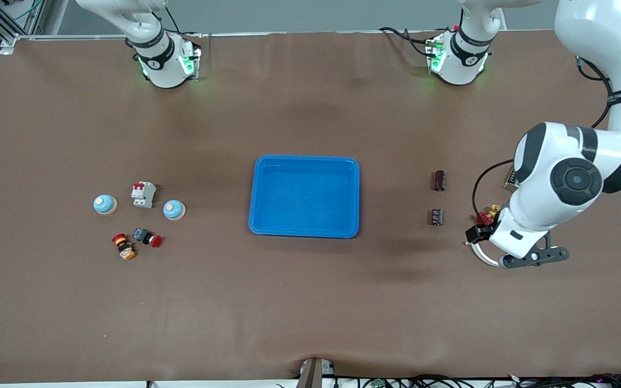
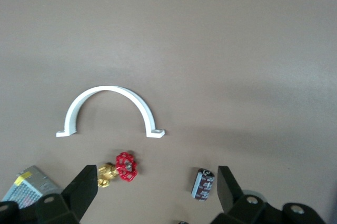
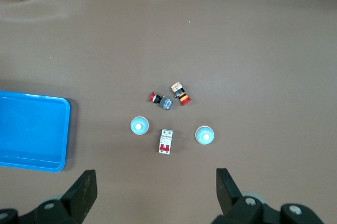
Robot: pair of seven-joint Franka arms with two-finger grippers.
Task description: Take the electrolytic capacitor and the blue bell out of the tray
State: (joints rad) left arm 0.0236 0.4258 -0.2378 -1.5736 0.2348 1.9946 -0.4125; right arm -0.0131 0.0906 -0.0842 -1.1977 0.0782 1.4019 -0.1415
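Two dark capacitors lie toward the left arm's end of the table, one farther from the front camera and one nearer. My left gripper hangs open and empty well above the table beside them. In the left wrist view the nearer capacitor lies just inside one finger of the left gripper. Two pale blue bells sit toward the right arm's end. My right gripper is open and empty, high above the bells, and is out of the front view.
An empty blue tray sits mid-table. A white half-round clamp, a red-handled brass valve and a grey module lie under the left arm. A circuit breaker and two push buttons lie by the bells.
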